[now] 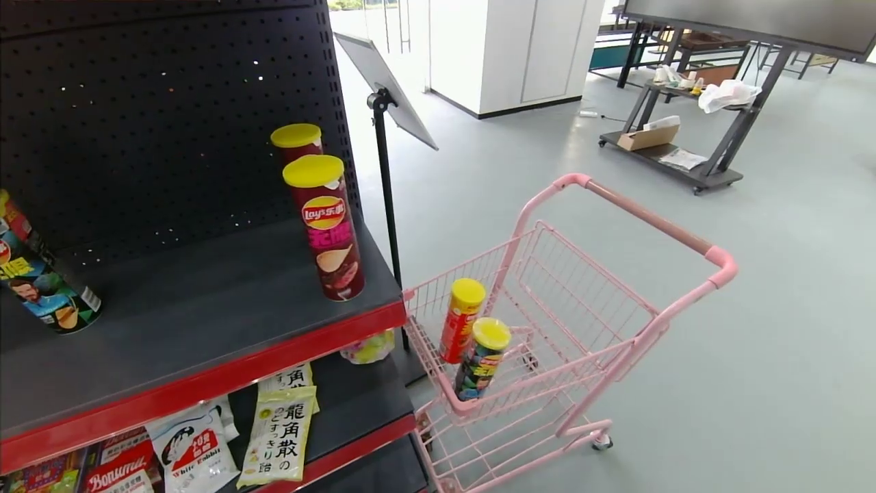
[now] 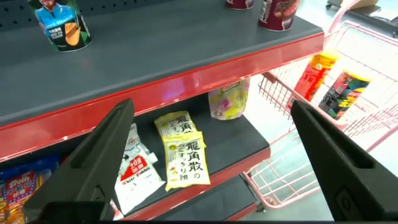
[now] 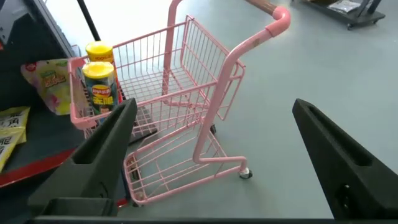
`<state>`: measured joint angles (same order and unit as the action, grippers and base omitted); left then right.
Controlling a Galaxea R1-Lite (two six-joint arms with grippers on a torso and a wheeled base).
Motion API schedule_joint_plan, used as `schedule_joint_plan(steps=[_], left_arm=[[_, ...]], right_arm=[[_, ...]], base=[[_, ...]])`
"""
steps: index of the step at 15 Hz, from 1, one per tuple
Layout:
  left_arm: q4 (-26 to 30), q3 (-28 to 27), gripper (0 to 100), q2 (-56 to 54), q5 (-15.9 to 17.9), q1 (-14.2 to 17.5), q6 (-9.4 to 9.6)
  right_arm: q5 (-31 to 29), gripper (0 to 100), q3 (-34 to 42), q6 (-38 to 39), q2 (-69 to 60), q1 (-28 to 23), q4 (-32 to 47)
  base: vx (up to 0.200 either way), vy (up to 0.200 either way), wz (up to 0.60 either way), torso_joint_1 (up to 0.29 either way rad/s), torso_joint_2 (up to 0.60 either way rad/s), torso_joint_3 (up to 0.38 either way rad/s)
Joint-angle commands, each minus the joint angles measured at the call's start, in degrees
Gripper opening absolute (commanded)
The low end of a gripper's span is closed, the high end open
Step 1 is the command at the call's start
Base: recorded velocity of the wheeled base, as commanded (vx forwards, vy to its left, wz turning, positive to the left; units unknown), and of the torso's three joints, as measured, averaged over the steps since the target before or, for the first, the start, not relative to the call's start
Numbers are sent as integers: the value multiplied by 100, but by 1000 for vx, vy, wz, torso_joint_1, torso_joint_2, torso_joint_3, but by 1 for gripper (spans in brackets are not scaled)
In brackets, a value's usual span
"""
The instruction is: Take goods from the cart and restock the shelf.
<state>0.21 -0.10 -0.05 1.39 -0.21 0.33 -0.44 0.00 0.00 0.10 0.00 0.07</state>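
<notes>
Since 2 cans [image 3: 99,93] huddle beyond the released right gripper [image 3: 212,106], grabbing 1 may topple the other. Tight cart [image 3: 254,41] too — snag risk.

top shelf [image 1: 191,322] with 2 upright maroon cans [image 1: 325,229], 1 dark can [image 1: 41,291]

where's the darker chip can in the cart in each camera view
Head view: dark can stands in the pink cart, at the basket end nearest the shelf, beside the orange can.
Left wrist view: dark can in the cart, past the shelf's red edge, beside the orange can.
Right wrist view: dark can in front of the orange can, hiding its body.
Shared landmark: the pink cart.
</notes>
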Motion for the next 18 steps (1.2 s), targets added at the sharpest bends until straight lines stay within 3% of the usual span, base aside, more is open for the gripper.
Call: schedule_joint_plan(steps=[1,18], left_arm=[[-3,1,100,5,2,3,2],[-3,1,100,5,-7,3,-7]], right_arm=[[-9,100,0,0,-1,0,1],[-9,100,0,35,-1,0,-7]], base=[[0,0,0,0,0,0],[0,0,0,-140,361,220]])
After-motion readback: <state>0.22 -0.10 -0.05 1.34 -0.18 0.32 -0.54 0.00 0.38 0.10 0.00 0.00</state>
